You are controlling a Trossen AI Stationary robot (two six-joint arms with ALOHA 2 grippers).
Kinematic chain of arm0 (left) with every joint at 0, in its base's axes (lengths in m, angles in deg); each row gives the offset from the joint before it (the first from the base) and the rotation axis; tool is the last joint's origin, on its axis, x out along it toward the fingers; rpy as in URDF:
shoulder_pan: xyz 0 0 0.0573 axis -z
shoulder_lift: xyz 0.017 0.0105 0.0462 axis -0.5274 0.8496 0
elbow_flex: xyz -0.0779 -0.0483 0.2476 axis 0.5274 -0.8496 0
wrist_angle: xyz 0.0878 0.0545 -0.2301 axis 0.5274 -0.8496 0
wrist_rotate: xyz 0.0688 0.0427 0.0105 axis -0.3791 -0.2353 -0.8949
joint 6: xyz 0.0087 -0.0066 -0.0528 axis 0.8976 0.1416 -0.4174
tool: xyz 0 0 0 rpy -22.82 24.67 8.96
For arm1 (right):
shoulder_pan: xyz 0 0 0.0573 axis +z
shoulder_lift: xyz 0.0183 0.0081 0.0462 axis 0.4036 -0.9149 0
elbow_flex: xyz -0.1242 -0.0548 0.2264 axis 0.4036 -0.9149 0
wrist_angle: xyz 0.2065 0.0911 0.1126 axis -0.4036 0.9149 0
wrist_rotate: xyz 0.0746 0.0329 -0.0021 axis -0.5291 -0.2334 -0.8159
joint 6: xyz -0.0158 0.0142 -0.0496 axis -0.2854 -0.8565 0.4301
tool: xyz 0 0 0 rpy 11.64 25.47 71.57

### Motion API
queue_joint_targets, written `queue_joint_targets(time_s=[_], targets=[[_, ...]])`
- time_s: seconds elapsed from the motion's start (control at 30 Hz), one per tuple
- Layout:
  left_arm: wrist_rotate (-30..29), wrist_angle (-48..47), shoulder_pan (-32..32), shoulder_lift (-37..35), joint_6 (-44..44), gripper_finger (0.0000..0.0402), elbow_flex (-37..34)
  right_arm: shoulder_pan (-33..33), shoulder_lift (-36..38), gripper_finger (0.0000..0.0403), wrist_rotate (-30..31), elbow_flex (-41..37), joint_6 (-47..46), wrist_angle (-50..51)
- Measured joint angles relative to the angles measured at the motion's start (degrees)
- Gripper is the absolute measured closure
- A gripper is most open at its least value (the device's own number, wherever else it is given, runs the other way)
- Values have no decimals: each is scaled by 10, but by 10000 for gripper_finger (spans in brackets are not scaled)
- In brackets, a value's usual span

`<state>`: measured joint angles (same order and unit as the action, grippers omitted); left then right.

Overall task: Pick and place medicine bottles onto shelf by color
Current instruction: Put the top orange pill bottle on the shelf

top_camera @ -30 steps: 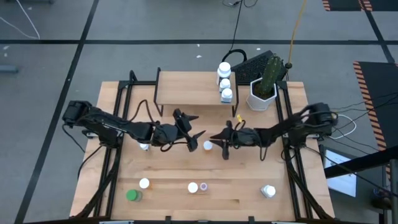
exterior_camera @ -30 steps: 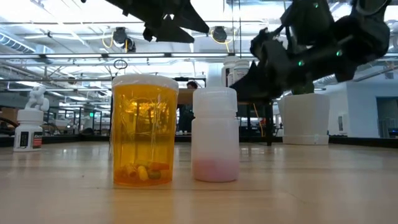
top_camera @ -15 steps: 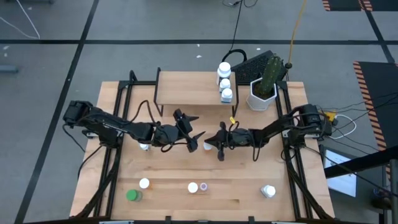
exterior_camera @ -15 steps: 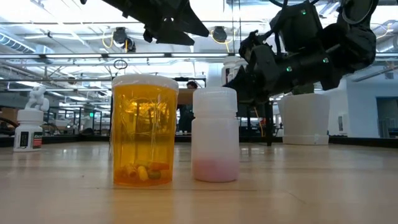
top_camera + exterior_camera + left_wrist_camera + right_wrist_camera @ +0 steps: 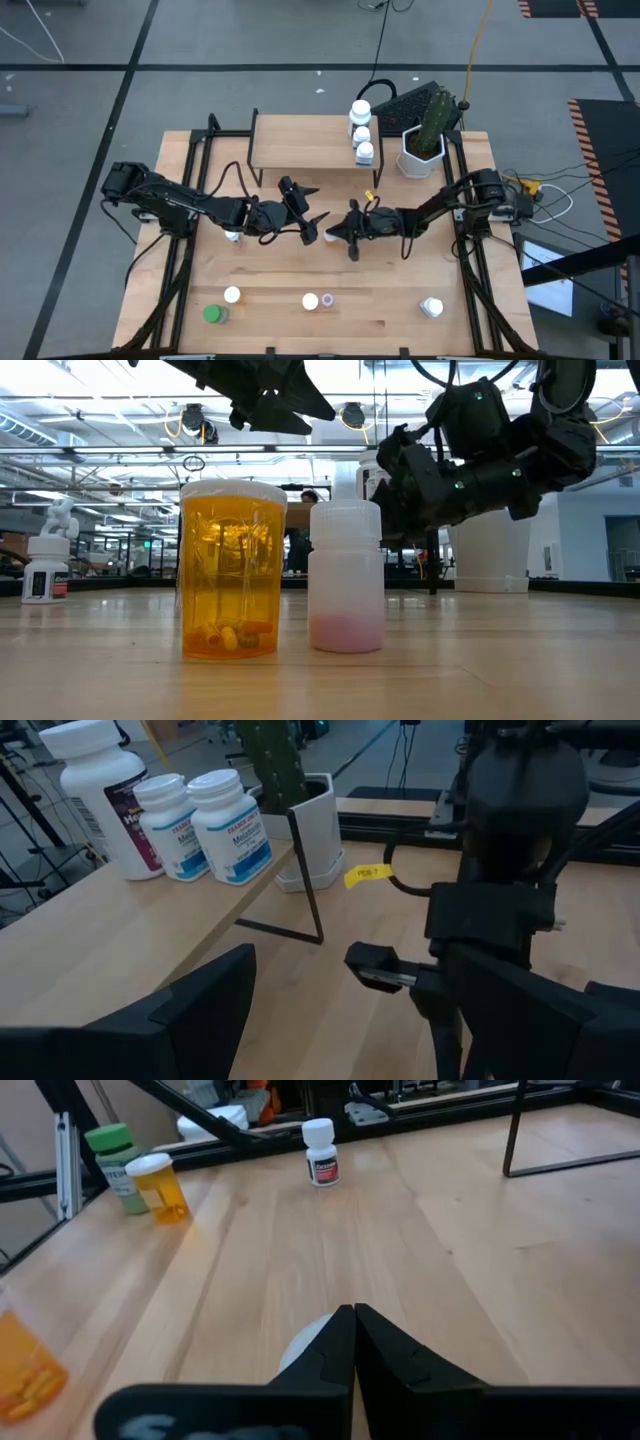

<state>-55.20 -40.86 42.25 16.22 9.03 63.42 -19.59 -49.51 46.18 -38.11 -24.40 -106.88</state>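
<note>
My right gripper (image 5: 340, 229) (image 5: 352, 1316) is shut at mid-table, its tips right over a white-capped bottle (image 5: 330, 238) (image 5: 300, 1350) that stands on the table. My left gripper (image 5: 318, 203) hangs open just left of it, above the table, holding nothing. The shelf (image 5: 300, 140) stands at the far side with three white bottles (image 5: 362, 132) (image 5: 190, 812) at its right end. Near the front edge stand a green bottle (image 5: 213, 314), an orange one (image 5: 232, 295) (image 5: 232, 570), another orange one (image 5: 310, 301) (image 5: 346, 575), a tiny purple one (image 5: 328, 299) and a white one (image 5: 431, 307). My right gripper's shut fingers (image 5: 335, 1342) point level toward the table's left, directly above the white bottle's cap (image 5: 298, 1352). The fingers hide the spot, so I cannot tell whether they touch it.
A white pot with a cactus (image 5: 422, 148) stands right of the shelf. One more small white bottle (image 5: 232, 236) (image 5: 320, 1164) sits under my left arm. The two grippers are close together. Bare tabletop (image 5: 400, 270) lies between the arms and the front row.
My right gripper has moved toward the table's left and slightly down, closing in on the white bottle at mid-table and on my left gripper. The bottles have stayed where they were.
</note>
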Motion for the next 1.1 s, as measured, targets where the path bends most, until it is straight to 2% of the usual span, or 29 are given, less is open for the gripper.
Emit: queue_joint_targets(time_s=[0.4, 0.63, 0.9, 1.1], targets=[[1, -7, 0, 0, 2, 71, 0, -2, -2, 402, -10, 0, -13, 73], [50, -56, 0, 2, -18, 71, 1, -1, -2, 403, -9, 1, -16, 87], [62, -76, -7, 93, -60, 71, 1, -1, -2, 403, -9, 1, -17, 96], [75, -81, -18, 104, -83, 71, 1, -1, -2, 403, 2, 1, -14, 108]])
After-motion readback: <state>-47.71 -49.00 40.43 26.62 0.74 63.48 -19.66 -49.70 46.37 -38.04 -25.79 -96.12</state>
